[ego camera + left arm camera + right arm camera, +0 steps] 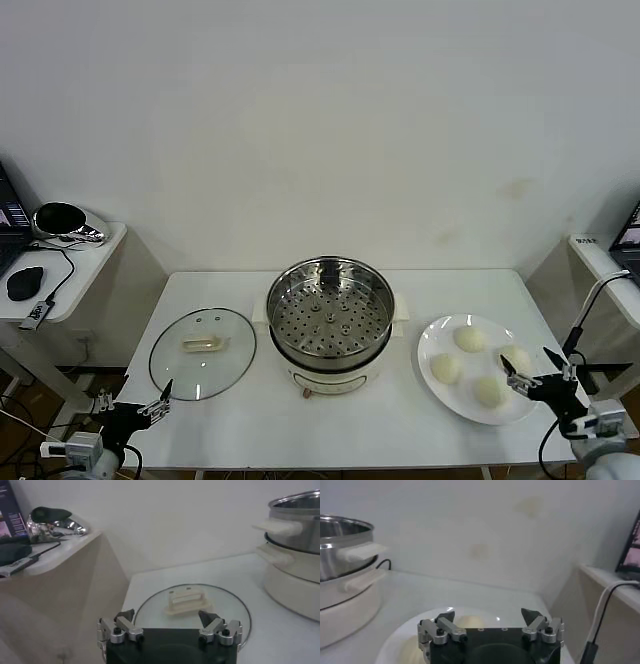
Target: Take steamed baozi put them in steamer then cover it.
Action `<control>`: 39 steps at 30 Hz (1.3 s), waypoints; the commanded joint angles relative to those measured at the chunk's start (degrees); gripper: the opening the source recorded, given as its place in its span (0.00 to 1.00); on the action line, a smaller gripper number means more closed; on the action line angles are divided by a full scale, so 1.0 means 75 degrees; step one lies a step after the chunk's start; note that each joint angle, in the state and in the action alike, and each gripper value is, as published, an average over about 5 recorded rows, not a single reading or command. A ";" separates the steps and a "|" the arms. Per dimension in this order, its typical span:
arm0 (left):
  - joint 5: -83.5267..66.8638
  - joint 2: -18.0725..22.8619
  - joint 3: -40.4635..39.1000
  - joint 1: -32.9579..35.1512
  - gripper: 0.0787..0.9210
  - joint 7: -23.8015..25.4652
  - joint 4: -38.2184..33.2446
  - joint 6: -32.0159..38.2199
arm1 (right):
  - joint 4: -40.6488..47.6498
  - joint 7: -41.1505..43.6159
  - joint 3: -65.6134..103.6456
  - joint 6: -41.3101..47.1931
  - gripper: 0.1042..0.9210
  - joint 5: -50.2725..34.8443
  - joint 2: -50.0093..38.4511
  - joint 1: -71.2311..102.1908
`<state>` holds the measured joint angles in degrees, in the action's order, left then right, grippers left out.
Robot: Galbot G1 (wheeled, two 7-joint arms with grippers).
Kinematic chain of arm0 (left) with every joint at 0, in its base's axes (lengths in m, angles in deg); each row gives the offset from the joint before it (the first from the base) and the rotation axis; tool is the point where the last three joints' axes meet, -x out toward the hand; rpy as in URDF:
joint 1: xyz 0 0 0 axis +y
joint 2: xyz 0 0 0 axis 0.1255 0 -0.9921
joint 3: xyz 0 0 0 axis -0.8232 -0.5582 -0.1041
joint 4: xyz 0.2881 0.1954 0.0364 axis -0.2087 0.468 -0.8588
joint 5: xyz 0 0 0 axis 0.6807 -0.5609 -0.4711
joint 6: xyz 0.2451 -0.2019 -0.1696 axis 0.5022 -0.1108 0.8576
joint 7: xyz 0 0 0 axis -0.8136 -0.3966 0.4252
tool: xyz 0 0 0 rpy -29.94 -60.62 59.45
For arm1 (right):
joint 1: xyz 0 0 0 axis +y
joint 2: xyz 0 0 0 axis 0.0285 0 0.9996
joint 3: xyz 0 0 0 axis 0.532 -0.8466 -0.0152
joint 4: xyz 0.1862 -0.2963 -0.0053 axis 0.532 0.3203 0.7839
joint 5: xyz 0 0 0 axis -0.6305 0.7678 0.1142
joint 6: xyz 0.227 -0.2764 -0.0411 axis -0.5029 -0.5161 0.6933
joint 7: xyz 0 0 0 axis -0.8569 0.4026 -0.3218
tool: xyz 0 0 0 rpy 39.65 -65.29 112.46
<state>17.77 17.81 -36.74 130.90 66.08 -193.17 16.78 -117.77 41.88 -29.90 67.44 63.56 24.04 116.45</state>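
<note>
- White wall fills the upper half of the head view; below it a white table [340,420] spans the lower middle of the frame, with a small side shelf [85,262] at the left edge carrying a shiny dark object and a black mouse.
- The steamer [329,318] stands upright at the centre of the table, its open mouth facing up and the perforated tray visible inside; its cream side handles point left and right.
- The cover [203,353] lies flat on the table just left of the steamer, apart from it. Its pale handle has its long axis running roughly left to right in the head view.
- The white plate [436,398] sits lower right of the steamer and holds the four steamed baozi [470,338], set in a loose diamond, none touching the steamer.
- The left gripper [160,397] hovers at the lower left, at the near edge of the cover, jaws spread wide and holding nothing; in the left wrist view its fingertips [124,615] frame the cover's handle from a distance.
- The right gripper [527,372] hovers at the lower right over the plate's right rim, beside the nearest buns, jaws spread wide and empty.
- Both arms reach in low from the bottom corners, grippers aimed inward toward the table.
</note>
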 commanded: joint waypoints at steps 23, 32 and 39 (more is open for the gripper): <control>0.0616 0.0326 -0.0059 0.0464 0.88 -0.0025 -0.1028 -0.0015 | 0.3134 0.8735 -0.7593 -0.0272 0.88 0.5805 -0.4094 -0.9443; 0.0672 0.0508 -0.0085 0.0555 0.88 -0.0034 -0.1146 -0.0021 | 0.4502 0.8490 -0.9722 -0.0535 0.88 0.6381 -0.2931 -1.0608; 0.0710 0.0419 -0.0050 0.0665 0.88 -0.0044 -0.1056 -0.0013 | 0.5077 0.8298 -0.9130 -0.0706 0.88 0.6672 -0.2043 -0.9839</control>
<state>22.76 20.94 -37.25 135.38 65.80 -200.90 16.70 -87.35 100.77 -90.07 63.84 108.86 3.17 47.94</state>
